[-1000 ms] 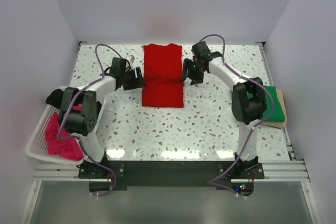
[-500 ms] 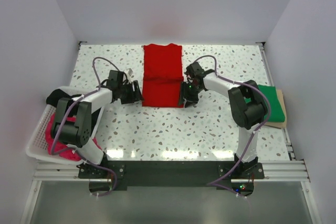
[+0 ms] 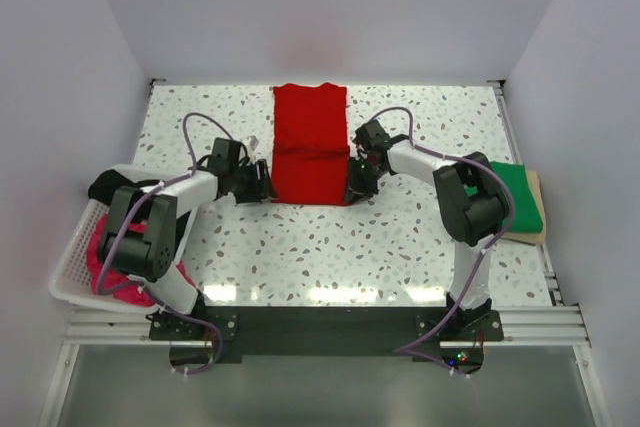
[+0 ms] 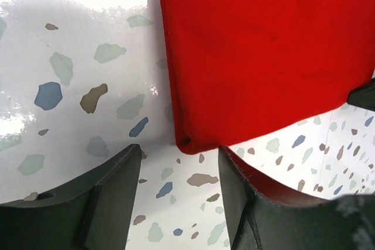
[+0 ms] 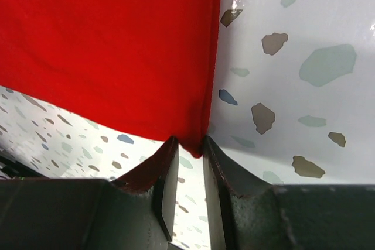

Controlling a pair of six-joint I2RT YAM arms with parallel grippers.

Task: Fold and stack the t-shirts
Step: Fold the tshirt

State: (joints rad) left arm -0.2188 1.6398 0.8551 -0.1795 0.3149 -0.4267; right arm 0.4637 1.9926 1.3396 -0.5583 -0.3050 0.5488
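Red t-shirt [image 3: 311, 152] (plain) between left claw [image 4: 179, 148] and right claw [image 5: 188, 141]

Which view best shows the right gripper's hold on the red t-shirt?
Right wrist: a corner of the bright red cloth t-shirt sits nipped between the jaws of the right gripper. The top view shows only the gripper at that corner; the left wrist view shows the opposite corner.

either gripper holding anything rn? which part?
Right gripper pinches the red t-shirt at its near right corner. Left gripper is open at the near left corner, holding nothing.
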